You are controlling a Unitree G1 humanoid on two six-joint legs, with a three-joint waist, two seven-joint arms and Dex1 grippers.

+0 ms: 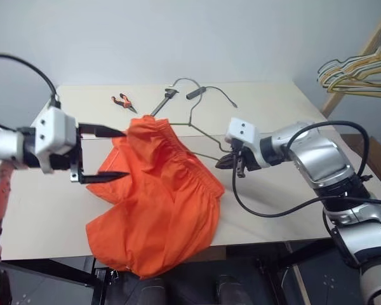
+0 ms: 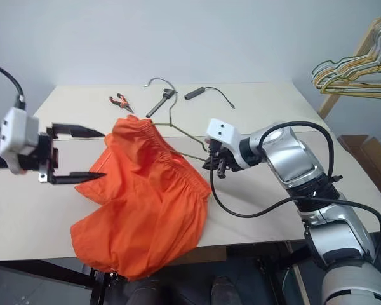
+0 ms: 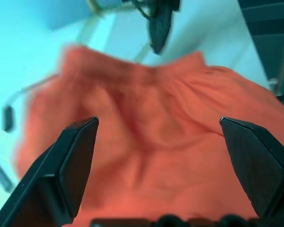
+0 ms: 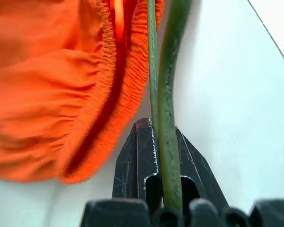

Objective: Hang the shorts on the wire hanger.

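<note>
Right gripper [image 4: 156, 137] clamped on the wire hanger [image 4: 169, 94], apparently threaded through the shorts [image 1: 159, 203] draped over the table's [image 1: 273, 101] front edge. Left gripper [image 1: 105, 154] spread wide beside the shorts.

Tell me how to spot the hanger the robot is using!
Find the big orange shorts on the pale table. A thin olive-grey wire hanger pokes out from under the waistband, its hook toward the wall, pinched at one corner by the right end effector. It is single, unlike the gold and pastel hangers bunched on the rack.
</note>
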